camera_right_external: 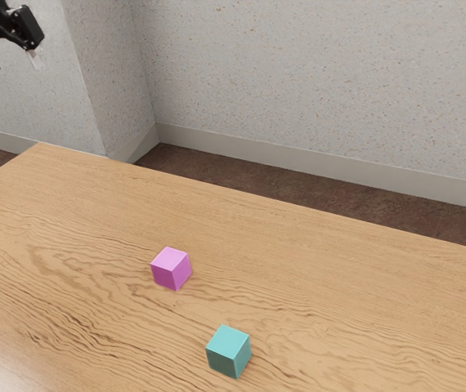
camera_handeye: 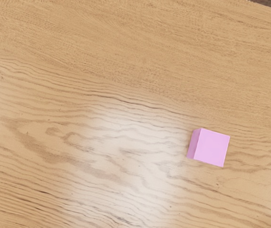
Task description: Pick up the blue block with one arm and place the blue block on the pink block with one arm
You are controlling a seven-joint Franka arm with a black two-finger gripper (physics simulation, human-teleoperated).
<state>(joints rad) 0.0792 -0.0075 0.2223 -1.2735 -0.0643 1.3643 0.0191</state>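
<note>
Wooden table [camera_right_external: 69,212] carries the blue block [camera_right_external: 229,351] near the pink block [camera_right_external: 172,268]; the gripper [camera_right_external: 11,57], high, open and empty, could knock either if it descends misaligned.

No readable text on pink block [camera_right_external: 172,268], blue block [camera_right_external: 229,351] or table [camera_right_external: 339,269]

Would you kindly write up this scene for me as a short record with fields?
gripper: open, holding nothing, raised high at the exterior view's upper left
blue block: resting on the wooden table, untouched
pink block: resting on the table, nothing on top
spacing: the two blocks stand apart, not touching
task state: blue block not yet picked up
</note>
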